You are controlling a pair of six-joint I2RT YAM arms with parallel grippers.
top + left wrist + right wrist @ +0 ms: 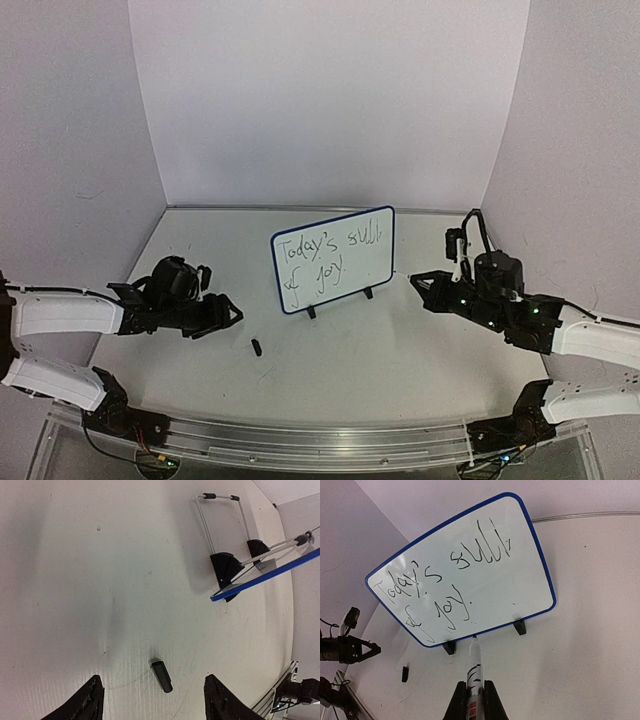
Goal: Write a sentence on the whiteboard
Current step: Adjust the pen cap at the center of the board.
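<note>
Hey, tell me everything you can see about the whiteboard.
The whiteboard is a small white rectangle with a blue rounded-corner rim, leaning back on two black clip feet and a wire stand on the table. Black handwritten words cross its face in two lines. The marker held in the right pincer points at its lower edge; contact cannot be told.

Bright even overhead light, soft faint shadows, sharp focus, wide-angle bending at edges

The small rectangular whiteboard (490,580) looks smooth and faintly glossy inside its blue plastic-looking rim (543,565). Behind it, the thin white wire stand (205,526) seems coated metal. Before it, the off-white tabletop (75,580) is matt, finely ribbed.
</note>
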